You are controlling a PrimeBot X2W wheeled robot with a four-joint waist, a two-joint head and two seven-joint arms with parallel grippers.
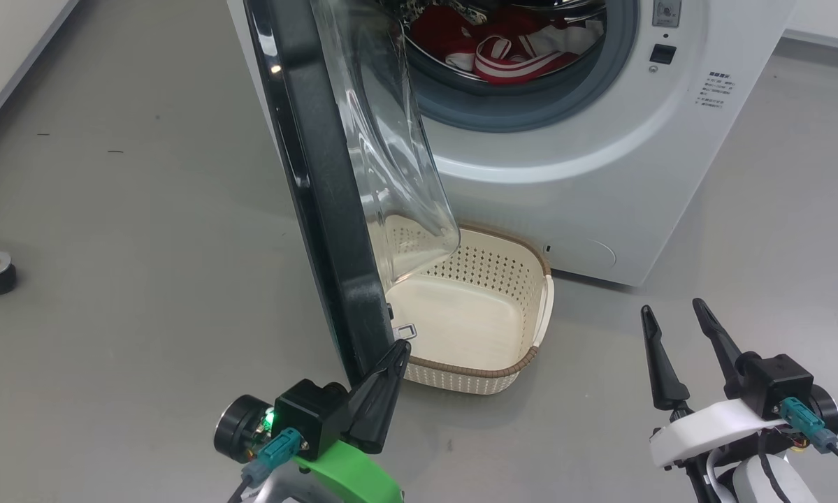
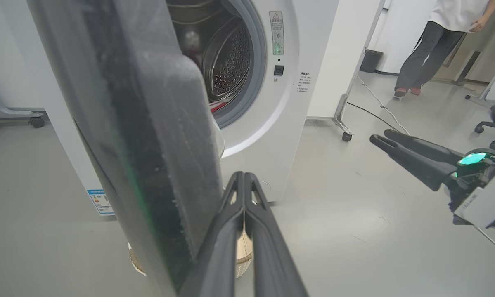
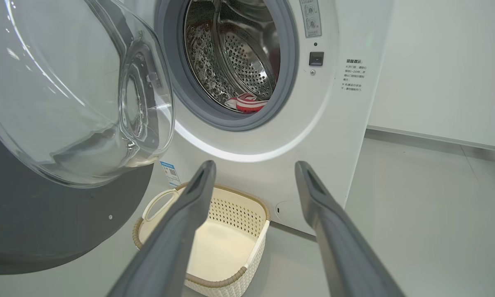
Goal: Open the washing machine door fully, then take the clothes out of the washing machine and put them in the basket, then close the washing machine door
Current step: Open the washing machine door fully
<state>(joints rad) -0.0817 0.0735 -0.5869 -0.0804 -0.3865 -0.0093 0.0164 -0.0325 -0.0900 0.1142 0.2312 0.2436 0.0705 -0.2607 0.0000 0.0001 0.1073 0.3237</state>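
Opening glossy black-rimmed glass door (image 1: 321, 209), not yet fully | left pincer (image 1: 399, 348) clenched at its edge | right pincer (image 1: 672, 305) released | red jersey (image 1: 509, 64) inside steel drum (image 3: 239, 53) | cream perforated basket (image 1: 471, 369) empty

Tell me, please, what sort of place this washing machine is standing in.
Probably a lab or office test space, not a home laundry room: the washing machine stands on a grey floor, with a wheeled partition, a trailing cable and an office chair's castor base.
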